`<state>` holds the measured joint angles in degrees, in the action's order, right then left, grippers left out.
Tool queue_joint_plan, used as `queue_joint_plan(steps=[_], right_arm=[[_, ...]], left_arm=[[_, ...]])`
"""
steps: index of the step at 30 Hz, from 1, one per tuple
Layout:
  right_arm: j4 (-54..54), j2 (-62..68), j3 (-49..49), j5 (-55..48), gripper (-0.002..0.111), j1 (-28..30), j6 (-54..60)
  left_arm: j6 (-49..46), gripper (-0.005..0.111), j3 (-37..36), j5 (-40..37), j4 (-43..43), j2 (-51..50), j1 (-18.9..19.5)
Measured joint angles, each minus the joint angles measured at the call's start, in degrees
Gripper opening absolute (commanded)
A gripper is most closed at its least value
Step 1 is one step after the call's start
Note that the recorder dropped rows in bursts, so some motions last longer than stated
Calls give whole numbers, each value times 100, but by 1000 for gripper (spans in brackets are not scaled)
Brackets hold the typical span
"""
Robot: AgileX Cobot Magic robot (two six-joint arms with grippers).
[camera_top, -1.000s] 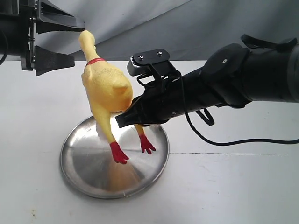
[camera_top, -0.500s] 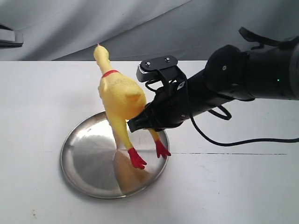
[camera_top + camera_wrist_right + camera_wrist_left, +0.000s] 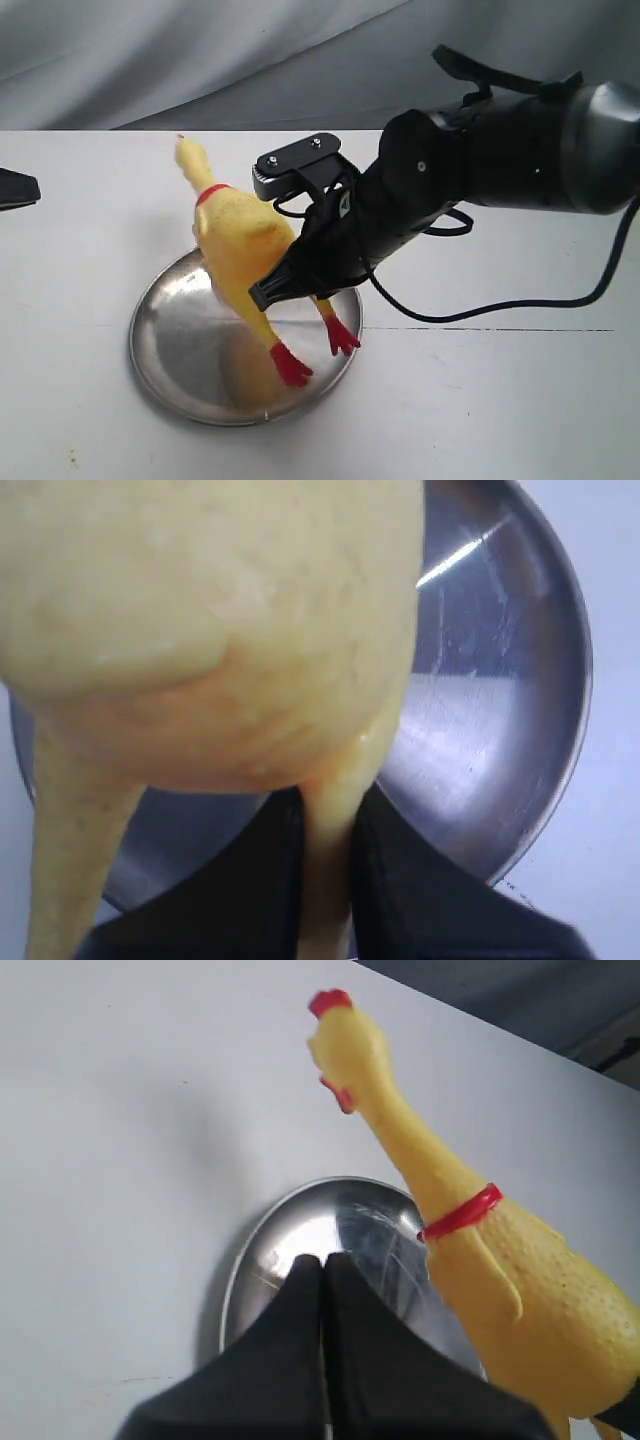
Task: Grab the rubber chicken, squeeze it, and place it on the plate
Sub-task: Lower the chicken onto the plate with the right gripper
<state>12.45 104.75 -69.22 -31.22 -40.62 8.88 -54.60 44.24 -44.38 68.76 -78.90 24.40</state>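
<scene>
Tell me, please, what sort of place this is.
Probably a robot lab test bench: a white table, a grey cloth backdrop, and a black robot arm holding a rubber chicken over a steel plate.

Nothing legible appears in any view. The rubber chicken [image 3: 240,245], the plate [image 3: 172,348] and the black right arm [image 3: 500,150] carry no readable text, label, brand or number.

A plain white table [image 3: 520,410] filled the scene from near edge to far. A round, shiny steel plate [image 3: 160,345] lay flat on it, left of centre and towards the near side. To the right, a thin black cable [image 3: 520,304] hung in a loop from the right arm, above a faint dark line [image 3: 500,329] crossing the tabletop.
</scene>
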Motion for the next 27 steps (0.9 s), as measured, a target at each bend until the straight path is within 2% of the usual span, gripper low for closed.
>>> queue_joint_plan(steps=[6,12,15,27], right_arm=[[126,343,0,48,0,0,107],[191,469,0,111,0,0,163],[203,469,0,134,0,0,163],[261,748,0,143,0,0,163]], left_arm=[[-257,0,-347,803,43,205,-135],[-470,0,-400,1613,-153,239,-1113],[-470,0,-400,1890,-191,239,-1395],[-443,0,-400,2008,-201,239,-1441]])
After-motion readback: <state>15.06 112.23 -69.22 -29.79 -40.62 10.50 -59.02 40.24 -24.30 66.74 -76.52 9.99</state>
